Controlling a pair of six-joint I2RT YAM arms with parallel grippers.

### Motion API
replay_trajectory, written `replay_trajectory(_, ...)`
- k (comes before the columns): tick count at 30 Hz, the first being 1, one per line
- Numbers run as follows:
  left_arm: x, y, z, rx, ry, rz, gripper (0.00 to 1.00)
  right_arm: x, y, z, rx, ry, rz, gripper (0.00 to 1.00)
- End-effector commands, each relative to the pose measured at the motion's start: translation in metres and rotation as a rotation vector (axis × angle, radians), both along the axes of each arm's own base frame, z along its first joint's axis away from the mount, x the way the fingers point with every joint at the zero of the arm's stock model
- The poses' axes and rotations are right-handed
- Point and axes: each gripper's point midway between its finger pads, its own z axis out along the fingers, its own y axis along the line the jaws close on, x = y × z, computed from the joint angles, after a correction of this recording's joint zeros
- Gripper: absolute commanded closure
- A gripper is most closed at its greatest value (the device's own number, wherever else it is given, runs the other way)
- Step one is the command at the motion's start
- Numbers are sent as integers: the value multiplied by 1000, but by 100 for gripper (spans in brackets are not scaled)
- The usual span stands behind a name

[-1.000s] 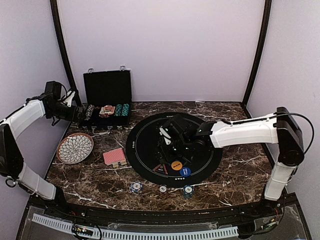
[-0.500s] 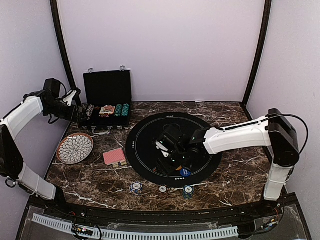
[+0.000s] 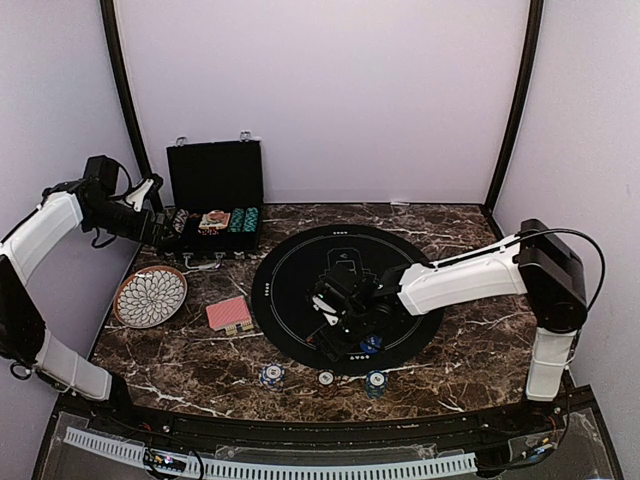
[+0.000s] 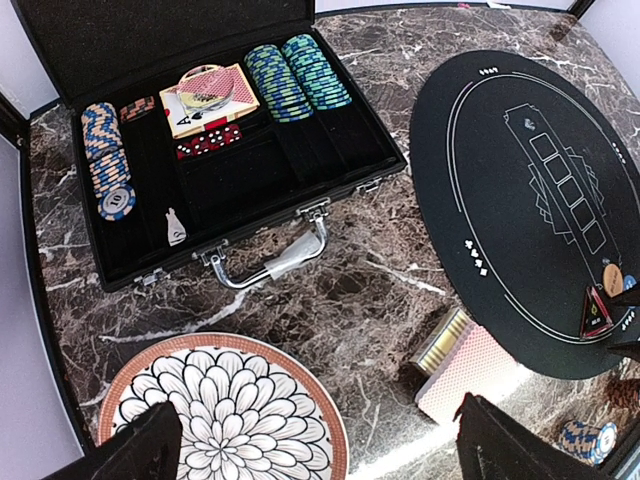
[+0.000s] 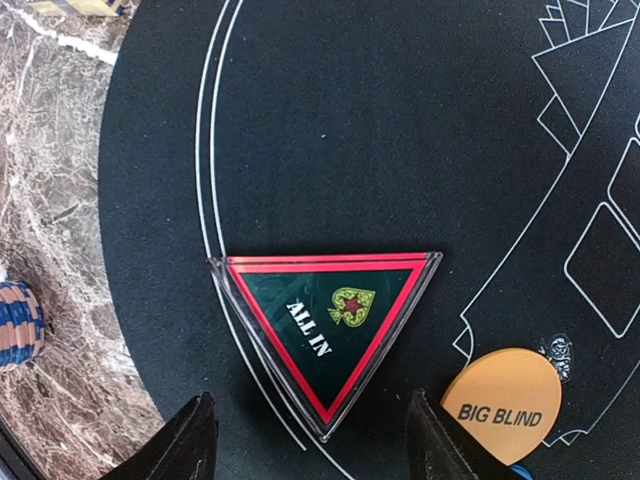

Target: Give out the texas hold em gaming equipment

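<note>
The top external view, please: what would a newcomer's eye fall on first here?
The round black mat in the middle dominates, with the right gripper low over its near edge. In the right wrist view, a red-edged ALL IN triangle lies between the open jaws. Far left, an open black case shows rows of chips.

Open black case (image 4: 160, 30) holds chip stacks (image 4: 298, 75); petal plate (image 4: 225, 415) nearby; red-backed cards (image 4: 470, 368) beside mat (image 4: 500, 200).

1. Top camera: high behind the arm bases, facing down on the whole table (image 3: 480, 340).
2. Left wrist: fairly high over the black case (image 4: 170, 30), round mat (image 4: 500, 200) at frame right.
3. Right wrist: close above that mat; both wrist views share the triangular marker (image 5: 325, 325).
</note>
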Motion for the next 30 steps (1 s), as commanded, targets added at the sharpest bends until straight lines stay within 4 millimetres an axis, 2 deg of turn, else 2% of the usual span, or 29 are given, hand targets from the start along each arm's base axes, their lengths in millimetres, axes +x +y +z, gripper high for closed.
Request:
replay_trajectory(1,-6,-5,25,-16,-50,-30,1,-1,1,-8,-12,-11,16,35)
replay_trajectory(5,-3,-6,28,-24,-59,-28,1,2,2,-13,-28,-14,24,40)
replay_trajectory(14,-2,-7,31,-36,-61,-27,1,13,7,-18,-35,-25,28,57)
replay_trajectory(20,2,-9,34,-48,-65,-26,1,23,25,-19,-11,-35,35,69)
replay_trajectory(30,3,-12,30,-72,-44,-31,1,56,59,-21,43,-54,12,73)
